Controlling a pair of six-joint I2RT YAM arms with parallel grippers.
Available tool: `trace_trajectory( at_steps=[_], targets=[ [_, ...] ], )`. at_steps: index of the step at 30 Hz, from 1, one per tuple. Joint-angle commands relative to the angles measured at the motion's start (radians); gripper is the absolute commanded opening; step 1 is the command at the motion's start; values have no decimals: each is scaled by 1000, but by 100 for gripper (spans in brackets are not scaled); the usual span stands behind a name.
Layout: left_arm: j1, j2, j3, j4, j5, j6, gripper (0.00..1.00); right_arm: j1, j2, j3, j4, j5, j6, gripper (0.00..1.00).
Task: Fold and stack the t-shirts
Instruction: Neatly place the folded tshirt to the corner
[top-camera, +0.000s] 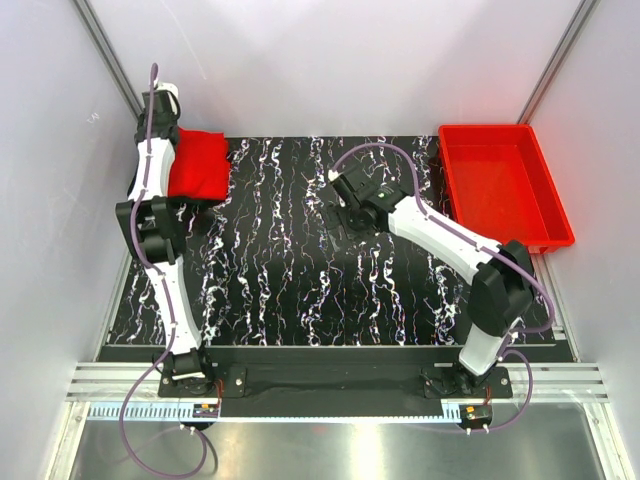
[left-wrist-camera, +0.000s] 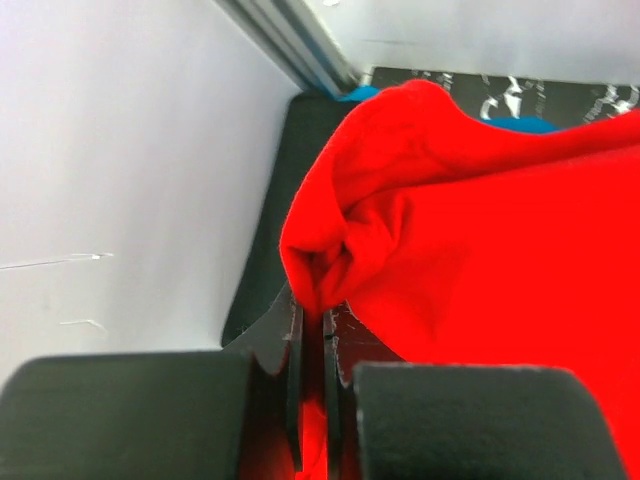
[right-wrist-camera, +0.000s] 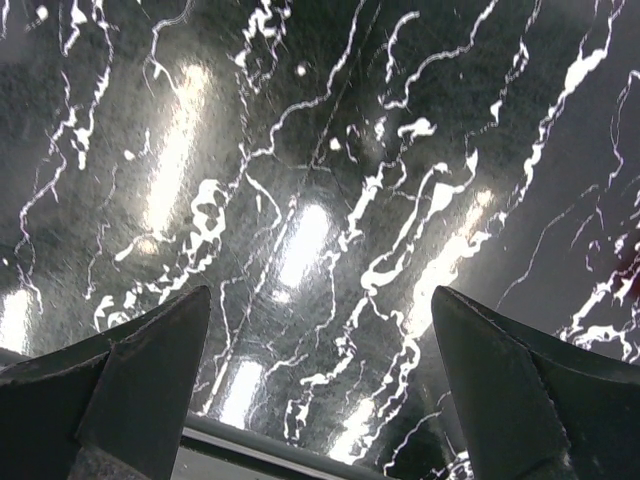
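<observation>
Red t-shirt (top-camera: 200, 165) folded, far-left corner of table (top-camera: 290, 270), one fold pinched; blue cloth edge (left-wrist-camera: 520, 124) peeking beneath.

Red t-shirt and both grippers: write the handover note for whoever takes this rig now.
Left gripper: shut on the red t-shirt, pinching a bunched edge.
Right gripper: open, holding nothing, over the table.
Done: the shirt looks folded and lies at the far left corner; a blue edge shows behind it.
Red bin: far right.
To do: release, check fold and stack.
</observation>
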Motion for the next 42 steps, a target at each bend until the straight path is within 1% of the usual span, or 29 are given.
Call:
trace_trajectory(
  at_steps=[1, 6, 9, 13, 18, 21, 30, 34, 42],
  targets=[
    [24, -80, 42, 93, -46, 8, 0, -12, 26, 71, -8, -15, -16, 100],
    [24, -154, -39, 102, -63, 40, 0, -18, 36, 91, 13, -33, -35, 100],
    [24, -194, -81, 104, -72, 54, 0, -22, 16, 68, 29, -47, -39, 100],
    [24, -235, -102, 104, -82, 66, 0, -26, -4, 47, 35, -56, -40, 100],
    [25, -244, -116, 108, -79, 69, 0, -33, -20, 40, 32, -58, -43, 100],
    [24, -217, -115, 110, -71, 73, 0, -39, -18, 39, 32, -55, -46, 100],
    [28, -102, -27, 135, -57, 88, 0, -61, -3, 36, 9, -56, -40, 100],
    [28, -25, 19, 145, -51, 97, 0, -76, 19, 44, 0, -73, -29, 100],
    [44, 76, 72, 230, -85, 114, 0, -99, 58, 68, -25, -88, -16, 100]
  ],
)
